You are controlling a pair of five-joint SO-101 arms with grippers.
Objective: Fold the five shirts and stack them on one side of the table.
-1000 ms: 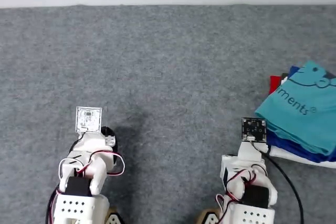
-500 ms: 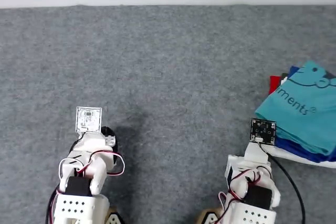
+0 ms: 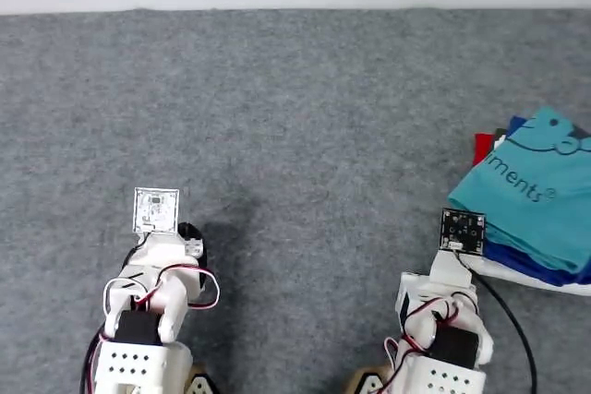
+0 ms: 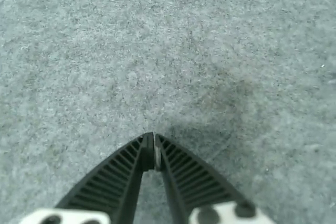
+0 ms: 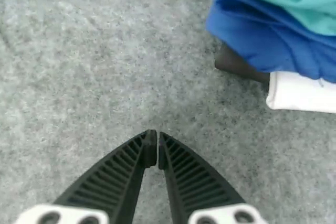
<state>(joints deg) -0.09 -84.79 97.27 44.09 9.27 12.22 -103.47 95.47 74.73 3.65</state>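
A stack of folded shirts (image 3: pixel 536 200) lies at the table's right edge, a teal shirt (image 3: pixel 540 186) on top, a blue one (image 5: pixel 262 30) under it, a white one (image 5: pixel 302 93) at the bottom and a red corner (image 3: pixel 483 147) at the back. My right gripper (image 5: pixel 154 150) is shut and empty over the grey cloth just beside the stack's near corner. At the front left, far from the shirts, my left gripper (image 4: pixel 154 148) is shut and empty above bare cloth. Both arms, the left (image 3: pixel 152 292) and the right (image 3: pixel 443 311), sit drawn back at the near edge.
A grey felt-like cloth (image 3: pixel 305 136) covers the table to a white wall at the back. A black cable (image 3: pixel 503 316) runs from the right arm past the stack's near edge.
The right arm's wrist shifted slightly right, closer to the stack's corner, then stayed still. The left arm did not move.
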